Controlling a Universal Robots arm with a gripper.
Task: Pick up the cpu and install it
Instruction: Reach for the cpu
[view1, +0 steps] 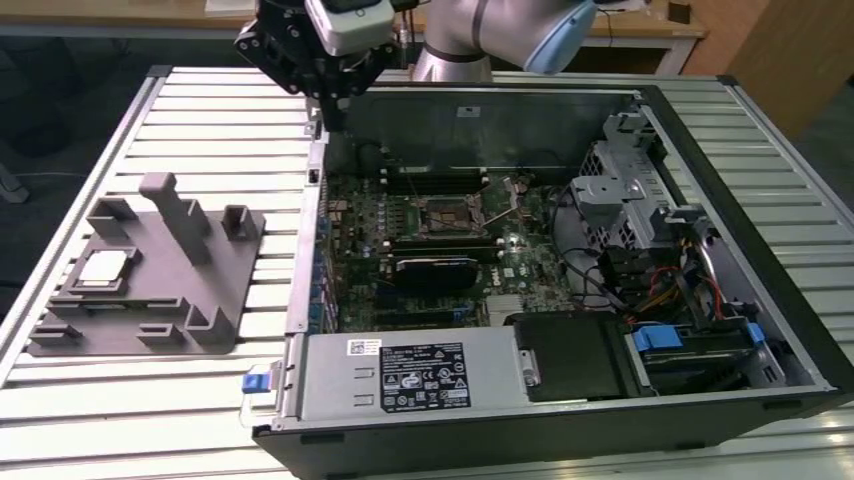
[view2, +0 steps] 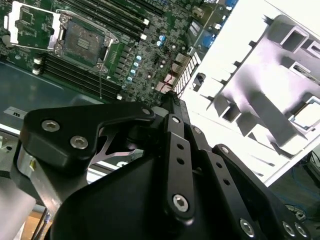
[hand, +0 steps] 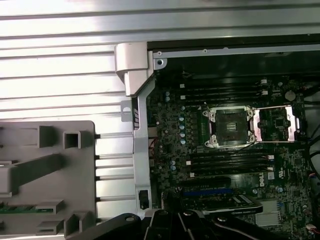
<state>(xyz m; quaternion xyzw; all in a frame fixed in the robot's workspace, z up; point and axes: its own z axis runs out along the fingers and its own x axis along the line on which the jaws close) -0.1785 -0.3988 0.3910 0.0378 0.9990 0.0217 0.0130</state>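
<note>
The cpu (view1: 104, 268), a small silvery square chip, lies flat in the gray holder block (view1: 147, 290) on the slatted table at the exterior view's left; in the second wrist view the cpu (view2: 307, 115) appears in the holder block (view2: 270, 100). My gripper (view1: 332, 112) hangs shut and empty above the back left corner of the open computer case (view1: 534, 100), well away from the cpu. Seen in the second wrist view, the gripper (view2: 169, 100) tapers to a point. The motherboard socket (view1: 445, 213) (view2: 82, 37) (hand: 228, 126) lies bare, its metal retention frame (hand: 275, 125) swung open beside it.
The case holds a power supply (view1: 407, 370) along its near side, and a drive cage (view1: 627, 190) and cable bundles (view1: 641, 290) at the exterior view's right. Upright posts (view1: 174, 215) rise from the holder block. The case's metal side wall (hand: 140, 150) separates holder and motherboard.
</note>
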